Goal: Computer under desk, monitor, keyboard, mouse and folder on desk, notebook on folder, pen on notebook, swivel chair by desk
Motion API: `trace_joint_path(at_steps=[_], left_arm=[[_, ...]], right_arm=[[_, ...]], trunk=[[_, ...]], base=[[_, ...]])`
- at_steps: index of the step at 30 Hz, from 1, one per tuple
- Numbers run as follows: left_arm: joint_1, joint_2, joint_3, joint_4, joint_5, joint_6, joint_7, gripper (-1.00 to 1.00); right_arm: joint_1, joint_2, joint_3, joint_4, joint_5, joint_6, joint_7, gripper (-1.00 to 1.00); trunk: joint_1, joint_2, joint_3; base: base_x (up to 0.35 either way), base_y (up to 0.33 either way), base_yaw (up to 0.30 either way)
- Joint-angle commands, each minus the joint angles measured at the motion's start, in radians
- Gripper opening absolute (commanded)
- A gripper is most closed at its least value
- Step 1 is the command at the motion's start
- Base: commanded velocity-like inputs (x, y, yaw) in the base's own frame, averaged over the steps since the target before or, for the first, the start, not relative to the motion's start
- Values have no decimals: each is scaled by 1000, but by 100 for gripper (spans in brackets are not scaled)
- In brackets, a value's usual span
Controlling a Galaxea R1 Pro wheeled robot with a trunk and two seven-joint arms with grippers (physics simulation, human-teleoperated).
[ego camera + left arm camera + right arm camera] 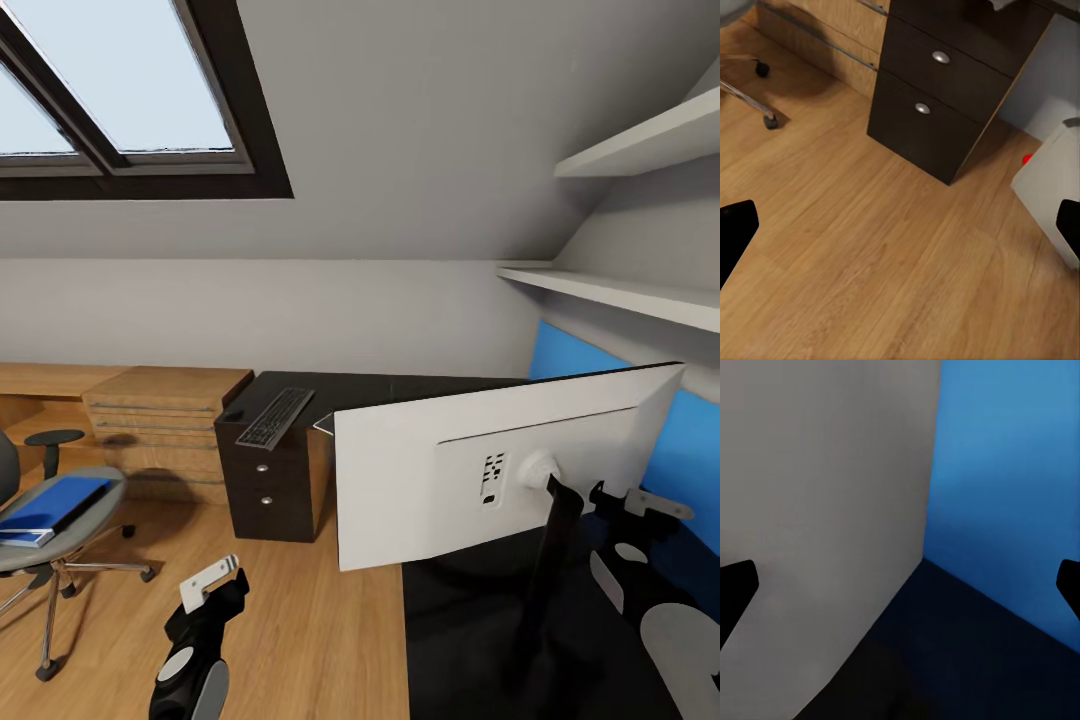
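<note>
The left gripper hangs over bare wood floor with its fingers spread wide and nothing between them; the right gripper is likewise spread and empty, pointed past the monitor's back toward the blue wall panel above the dark desk top. In the head view the left gripper sits low at near left, and the right arm is at near right, behind the monitor's stand. The glossy black desk runs from the near right to the far wall, with its dark drawer unit at the far left end. The monitor stands on the desk, white back toward the camera. The chair is at left, well apart from the desk, with the blue folder lying on its seat. The grey computer stands on the floor just right of the drawer unit. The keyboard lies on the desk's far left end, above the drawers, with the mouse just left of it.
</note>
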Motion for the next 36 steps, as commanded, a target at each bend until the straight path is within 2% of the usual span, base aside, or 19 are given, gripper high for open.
trace_joint_path(at_steps=[1,13,24,36], left_arm=[[-1,0,-4,-2,6,4,4,100],[-1,3,-14,-4,5,4,6,100],[-1,2,-15,-3,6,4,7,100],[-1,4,-13,-3,7,4,7,100]], right_arm=[[-1,0,0,1,-2,-5,2,100],[-1,4,1,-2,-2,-8,1,100],[-1,5,1,-1,-2,-8,1,100],[-1,5,1,-1,-1,-8,3,100]], trunk=[[0,-1,-1],[0,-1,-1],[0,-1,-1],[0,-1,-1]], base=[[0,0,0],[0,-8,0],[0,-236,0],[0,-26,0]])
